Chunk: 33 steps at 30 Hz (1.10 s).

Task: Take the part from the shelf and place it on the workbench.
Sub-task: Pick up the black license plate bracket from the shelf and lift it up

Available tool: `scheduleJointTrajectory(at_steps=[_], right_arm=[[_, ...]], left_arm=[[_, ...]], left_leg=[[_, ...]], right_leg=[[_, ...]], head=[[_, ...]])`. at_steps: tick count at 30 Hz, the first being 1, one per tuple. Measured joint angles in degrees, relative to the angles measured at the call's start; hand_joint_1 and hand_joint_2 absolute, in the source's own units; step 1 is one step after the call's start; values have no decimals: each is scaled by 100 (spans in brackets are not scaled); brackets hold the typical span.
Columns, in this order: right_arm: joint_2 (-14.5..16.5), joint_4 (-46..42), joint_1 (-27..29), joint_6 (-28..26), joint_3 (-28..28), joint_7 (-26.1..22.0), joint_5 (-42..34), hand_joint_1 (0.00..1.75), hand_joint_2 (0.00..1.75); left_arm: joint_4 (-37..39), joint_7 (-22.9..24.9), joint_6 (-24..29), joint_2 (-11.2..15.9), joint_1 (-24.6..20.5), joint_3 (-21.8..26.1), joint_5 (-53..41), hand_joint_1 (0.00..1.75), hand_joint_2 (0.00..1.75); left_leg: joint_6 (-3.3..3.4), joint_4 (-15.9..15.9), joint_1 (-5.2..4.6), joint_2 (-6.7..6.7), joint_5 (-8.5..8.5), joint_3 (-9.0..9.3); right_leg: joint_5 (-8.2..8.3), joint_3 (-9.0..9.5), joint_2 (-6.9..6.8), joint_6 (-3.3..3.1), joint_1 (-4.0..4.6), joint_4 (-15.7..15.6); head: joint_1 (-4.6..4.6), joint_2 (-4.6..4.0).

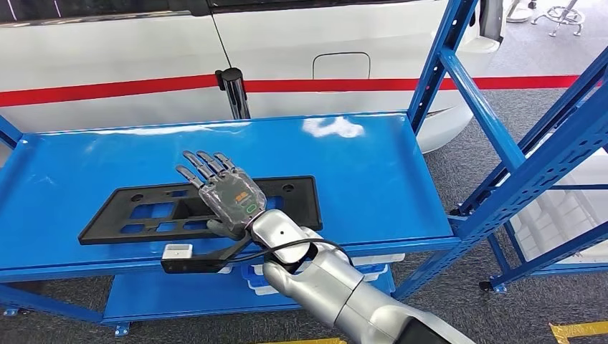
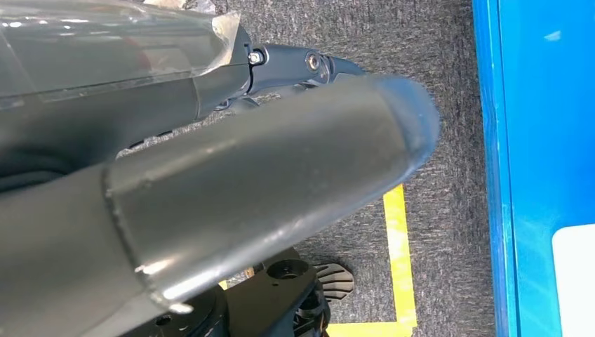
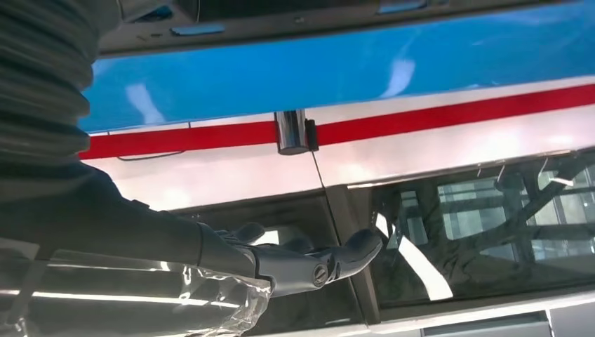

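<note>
The part (image 1: 294, 197) is a flat black panel with rectangular cut-outs. It lies along the front half of the blue shelf (image 1: 373, 158). My right hand (image 1: 226, 192) hovers over the panel's middle, palm down, with its fingers (image 1: 204, 165) stretched out and apart toward the back. Its thumb sits at the panel's near edge, and I cannot tell whether it touches. In the right wrist view the right hand (image 3: 295, 263) is stretched straight with nothing in it. My left hand (image 2: 210, 140) hangs beside the shelf over the floor and holds nothing.
A white car (image 1: 287, 43) behind a red barrier belt stands close behind the shelf. Blue uprights (image 1: 502, 143) rise at the right end. A lower shelf level (image 1: 179, 294) carries white bins. Grey carpet with yellow tape (image 2: 396, 253) lies below.
</note>
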Motion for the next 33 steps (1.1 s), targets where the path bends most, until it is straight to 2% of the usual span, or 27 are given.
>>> scheduleJointTrajectory(at_steps=[9, 18, 25, 33], right_arm=[[84, 77, 46, 292, 133, -29, -206, 0, 175], [61, -353, 167, 554, 205, 33, -410, 0, 175], [-133, -1039, 245, 356, 216, 335, 93, 0, 175], [-420, -2264, 542, 167, -110, 383, 459, 0, 175]], left_arm=[[0, 58, 6, 2, 3, -72, 64, 0, 0], [0, 81, 4, 2, 9, -135, 130, 0, 0], [0, 43, 58, 2, 54, -137, 192, 0, 0], [0, -25, 126, 2, 147, -136, 272, 0, 0]], left_leg=[[0, 0, 0, 0, 0, 0], [0, 0, 0, 0, 0, 0], [0, 0, -1, 1, 0, 1], [0, 0, -1, 0, -2, -1]], right_leg=[[0, 0, 0, 0, 0, 0], [0, 0, 0, 0, 0, 0], [0, 0, 0, 0, -1, 0], [-1, 0, 0, 1, -1, -1]], head=[[0, -1], [0, -1], [1, -1], [1, 0]])
